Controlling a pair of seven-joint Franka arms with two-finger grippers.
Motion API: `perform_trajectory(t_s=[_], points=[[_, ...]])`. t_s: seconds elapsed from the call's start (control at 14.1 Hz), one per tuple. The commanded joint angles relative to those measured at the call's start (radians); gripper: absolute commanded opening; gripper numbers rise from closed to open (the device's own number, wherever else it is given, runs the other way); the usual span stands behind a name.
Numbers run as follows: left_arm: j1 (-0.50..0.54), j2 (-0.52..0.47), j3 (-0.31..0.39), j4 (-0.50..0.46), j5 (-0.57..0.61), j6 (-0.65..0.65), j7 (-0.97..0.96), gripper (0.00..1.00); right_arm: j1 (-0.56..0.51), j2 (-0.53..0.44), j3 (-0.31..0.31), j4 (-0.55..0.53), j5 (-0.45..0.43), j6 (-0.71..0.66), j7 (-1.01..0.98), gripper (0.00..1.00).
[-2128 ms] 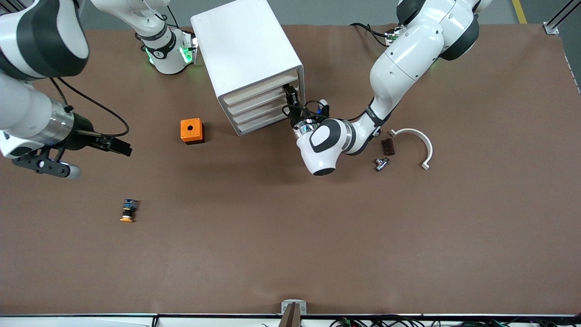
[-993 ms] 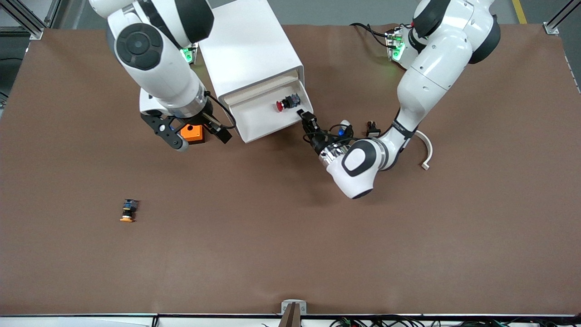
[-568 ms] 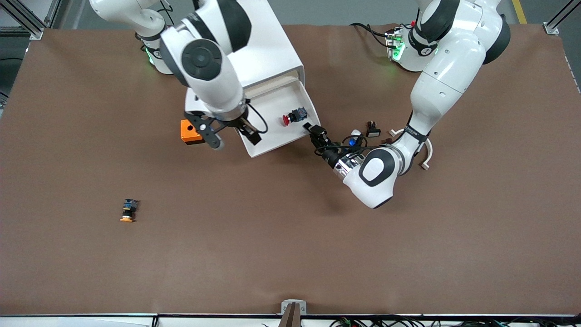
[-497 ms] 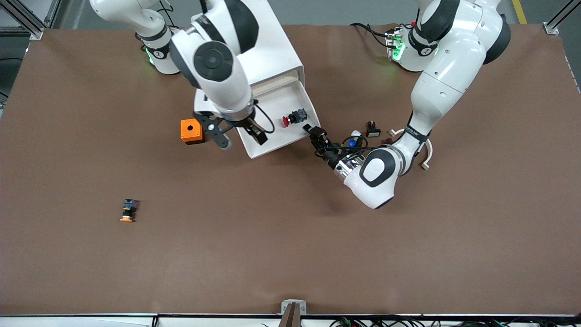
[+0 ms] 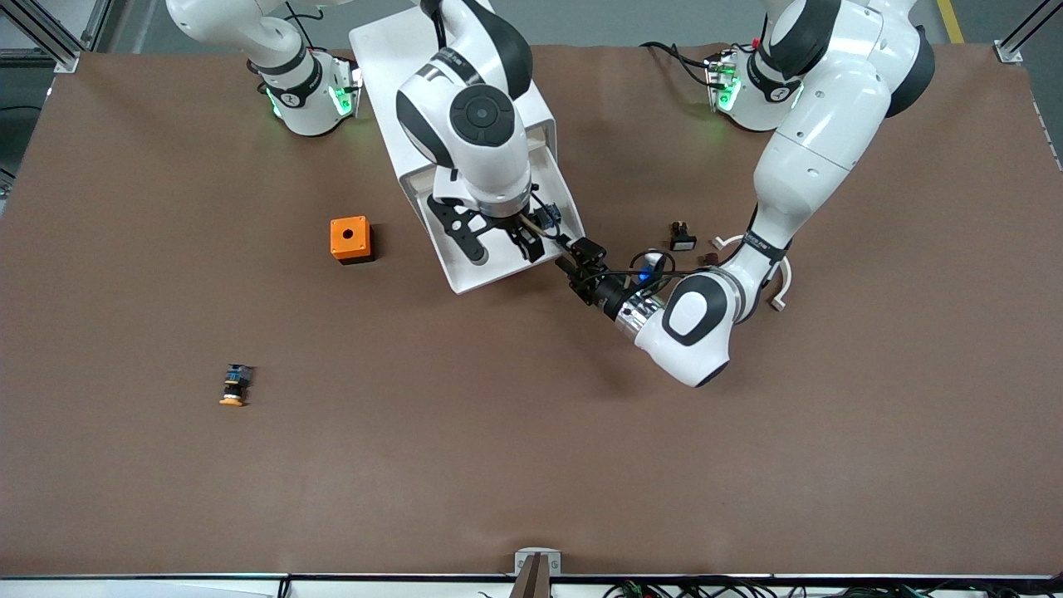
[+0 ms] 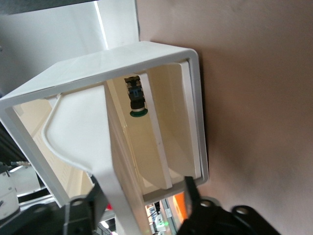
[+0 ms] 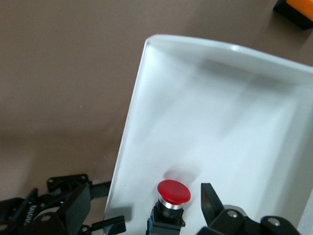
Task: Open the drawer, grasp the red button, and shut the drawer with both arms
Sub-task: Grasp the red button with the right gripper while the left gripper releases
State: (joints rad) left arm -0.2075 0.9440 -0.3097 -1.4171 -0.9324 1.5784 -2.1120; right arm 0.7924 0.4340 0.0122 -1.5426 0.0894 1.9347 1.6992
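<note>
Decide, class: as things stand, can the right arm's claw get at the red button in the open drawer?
Probably yes. The drawer is pulled out with nothing covering it, and the right claw hangs open directly over the red button. The left claw sits at the drawer's front corner, outside the tray.

Front high overhead; both wrists close — sharing the drawer (image 5: pixel 498 262).
</note>
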Motion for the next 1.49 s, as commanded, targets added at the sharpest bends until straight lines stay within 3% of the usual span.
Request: perform_trajectory(t_s=[0.0,0.43,0.78,0.99,1.21,1.42], points=[[-0.007,-0.002,0.007,0.043,-0.005,0.000,0.034,1.00,0.040,0.002,-0.012,-0.002,-0.016,0.012,0.062,1.00],[0.034,-0.001,0.006,0.105,-0.003,-0.054,0.202,1.00,0.108,0.011,-0.012,-0.085,-0.060,0.130,0.195,1.00],[0.056,-0.011,0.032,0.153,0.027,-0.084,0.628,1.00,0.139,0.037,-0.012,-0.085,-0.062,0.155,0.257,0.98],[0.059,-0.025,0.043,0.181,0.118,-0.084,0.901,1.00,0.146,0.039,-0.012,-0.085,-0.060,0.155,0.258,0.94],[0.060,-0.097,0.057,0.182,0.233,-0.077,1.169,1.00,0.146,0.043,-0.011,-0.083,-0.059,0.155,0.258,0.76],[0.057,-0.172,0.054,0.179,0.383,-0.005,1.265,1.00,0.153,0.049,-0.011,-0.083,-0.057,0.153,0.258,0.63]])
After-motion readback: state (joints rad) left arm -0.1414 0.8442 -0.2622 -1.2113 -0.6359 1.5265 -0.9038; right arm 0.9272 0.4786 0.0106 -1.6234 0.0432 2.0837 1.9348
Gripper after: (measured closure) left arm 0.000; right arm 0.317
